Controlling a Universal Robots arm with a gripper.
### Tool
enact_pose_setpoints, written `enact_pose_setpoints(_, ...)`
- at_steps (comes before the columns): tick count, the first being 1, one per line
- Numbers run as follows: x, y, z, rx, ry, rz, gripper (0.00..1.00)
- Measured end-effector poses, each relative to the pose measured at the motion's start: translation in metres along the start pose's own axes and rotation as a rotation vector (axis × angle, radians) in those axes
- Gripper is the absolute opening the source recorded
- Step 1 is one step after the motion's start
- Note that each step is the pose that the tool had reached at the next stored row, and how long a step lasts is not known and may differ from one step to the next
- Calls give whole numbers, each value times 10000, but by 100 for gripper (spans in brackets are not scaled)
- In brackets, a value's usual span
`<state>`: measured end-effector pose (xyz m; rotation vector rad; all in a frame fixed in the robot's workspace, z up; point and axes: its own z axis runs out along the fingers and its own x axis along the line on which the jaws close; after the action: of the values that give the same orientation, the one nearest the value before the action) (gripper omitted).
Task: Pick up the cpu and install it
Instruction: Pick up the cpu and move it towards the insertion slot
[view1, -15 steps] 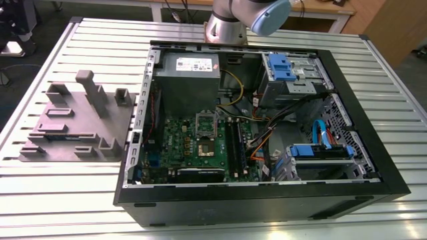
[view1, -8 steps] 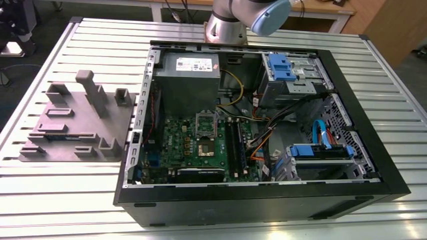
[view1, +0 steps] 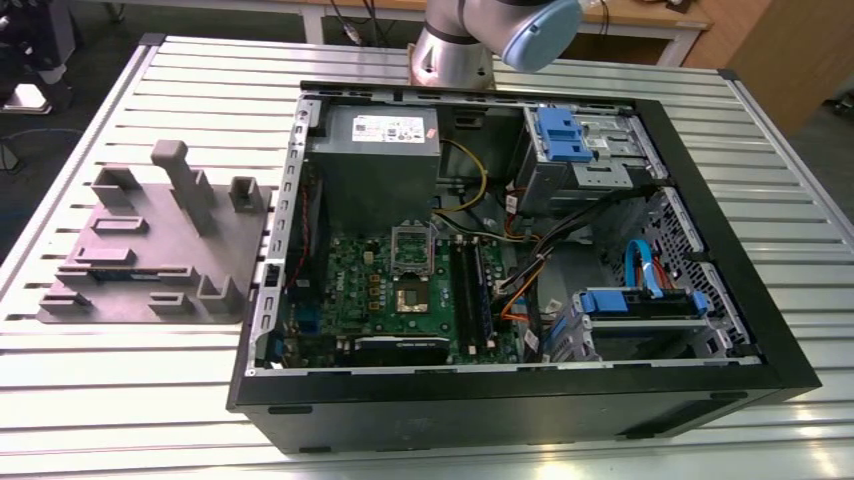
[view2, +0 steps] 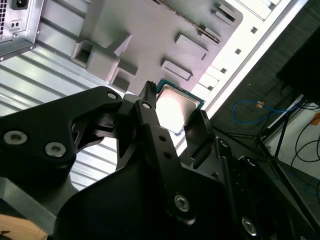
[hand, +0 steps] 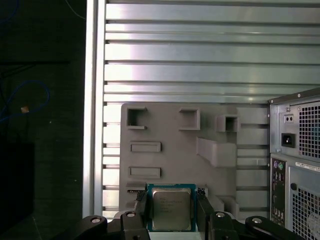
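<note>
**CPU held in the tool above the tray; not yet installed**

Item: the cpu (hand: 171, 210) is a small flat square chip with a silvery metal top and a thin green rim. It sits between the two black fingers (hand: 141, 209) of the tool (view2: 175, 107), which is closed on two opposite edges of the chip. In both wrist views the metal top faces the camera. The chip sits square to the fingers and shows no tilt.

Position: the chip is lifted off the grey moulded tray (hand: 170, 150). In the first wrist view it hangs over the tray's edge region, with the tray's raised blocks and pockets beyond it.

Handling, as judged: the chip is light and stiff, so weight poses no difficulty. The metal top is smooth and likely slippery, and the underside contacts are likely delicate. The rim edges are therefore the correct place to hold it, and the present grip uses them. The bite on each edge is narrow, so a knock or a twist could shift the chip in the grip.

Surroundings: the tray lies on the slatted metal bench (view1: 134, 400). The open computer case (view1: 534, 390) stands just beside the tray, to the exterior view's right of it. The socket (view1: 411, 297) sits on the green board inside that case, well apart from the tray. The arm (view1: 454, 50) rises beyond the case, farther from the tray.
</note>
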<state>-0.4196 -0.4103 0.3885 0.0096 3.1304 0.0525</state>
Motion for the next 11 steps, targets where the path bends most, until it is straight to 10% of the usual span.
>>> enact_pose_setpoints(11, -22, 0, 0, 1, 1, 0, 47)
